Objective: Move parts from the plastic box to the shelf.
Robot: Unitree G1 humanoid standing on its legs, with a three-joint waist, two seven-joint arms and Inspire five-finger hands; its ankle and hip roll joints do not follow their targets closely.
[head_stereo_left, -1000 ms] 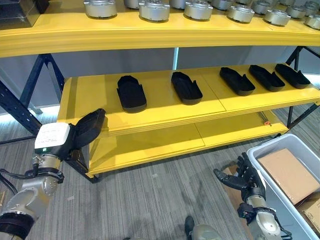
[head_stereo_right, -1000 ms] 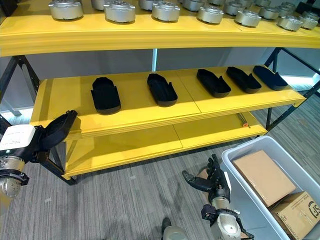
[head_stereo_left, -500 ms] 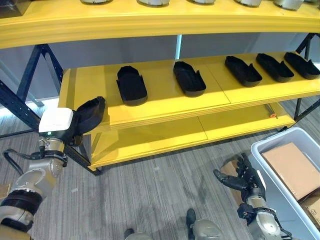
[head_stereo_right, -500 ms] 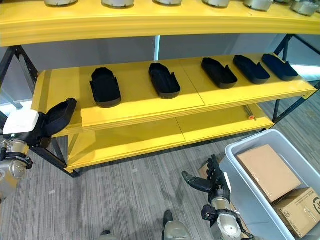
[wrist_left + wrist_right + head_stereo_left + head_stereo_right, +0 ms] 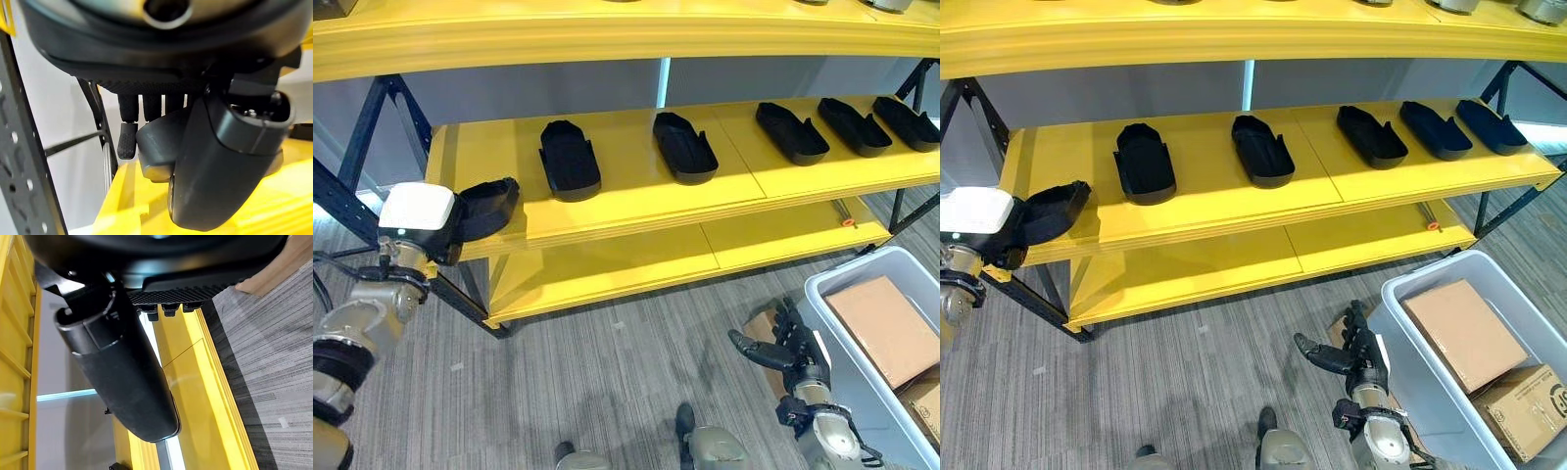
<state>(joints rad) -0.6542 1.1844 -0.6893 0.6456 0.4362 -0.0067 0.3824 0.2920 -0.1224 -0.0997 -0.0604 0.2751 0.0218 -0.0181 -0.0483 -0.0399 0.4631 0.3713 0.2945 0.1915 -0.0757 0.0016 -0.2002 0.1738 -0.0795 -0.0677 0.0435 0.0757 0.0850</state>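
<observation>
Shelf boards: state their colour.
The shelf boards are bright yellow on a dark metal frame, best seen in the left eye view.

No text can be read; the round mark on the cardboard box (image 5: 1526, 413) in the plastic box (image 5: 1400, 345) is illegible.

Shelf (image 5: 636, 211): yellow boards, smooth, satin sheen; dark metal frame (image 5: 386, 127), perforated uprights.
Parts (image 5: 683, 147): black, matt, moulded plastic look.
Plastic box (image 5: 827, 294): pale grey, smooth, slightly glossy.
Cartons (image 5: 886, 333): brown matt cardboard.
Floor (image 5: 607, 382): grey, streaked, matt.
</observation>
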